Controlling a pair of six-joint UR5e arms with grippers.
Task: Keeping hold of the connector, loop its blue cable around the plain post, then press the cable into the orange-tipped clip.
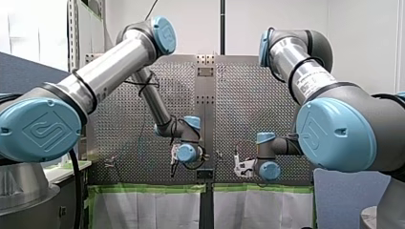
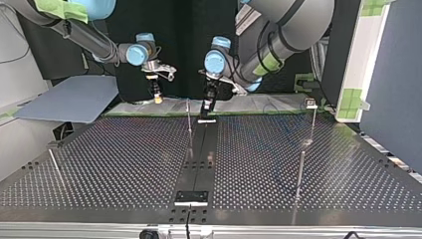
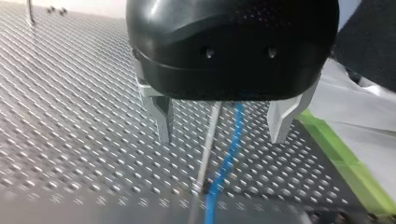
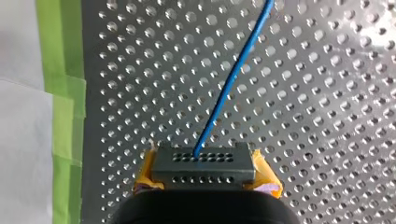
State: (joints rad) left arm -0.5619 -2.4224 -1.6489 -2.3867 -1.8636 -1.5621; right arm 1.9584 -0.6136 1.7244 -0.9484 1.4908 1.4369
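1. Step in hand, as we judge it: routing the blue cable (image 3: 232,149) round the plain post (image 3: 208,140). No turn round the post shows yet, and we cannot pick out the orange-tipped clip with confidence.
2. Recommended practice: carry the connector (image 4: 204,165) in a wide arc about the post, with the cable low and lightly taut. If the left fingers close, they should take the cable alone, never the post.
3. Left gripper (image 3: 222,135): the metal fingers are spread wide and hold nothing, above the perforated table (image 3: 70,116). Post and cable run side by side between the fingers and are clear of both.
4. Right gripper (image 4: 205,173): the yellow pads (image 4: 144,175) are pressed onto the two ends of the grey connector, pinching it squarely. The cable leaves the connector's face and runs ahead over the table.
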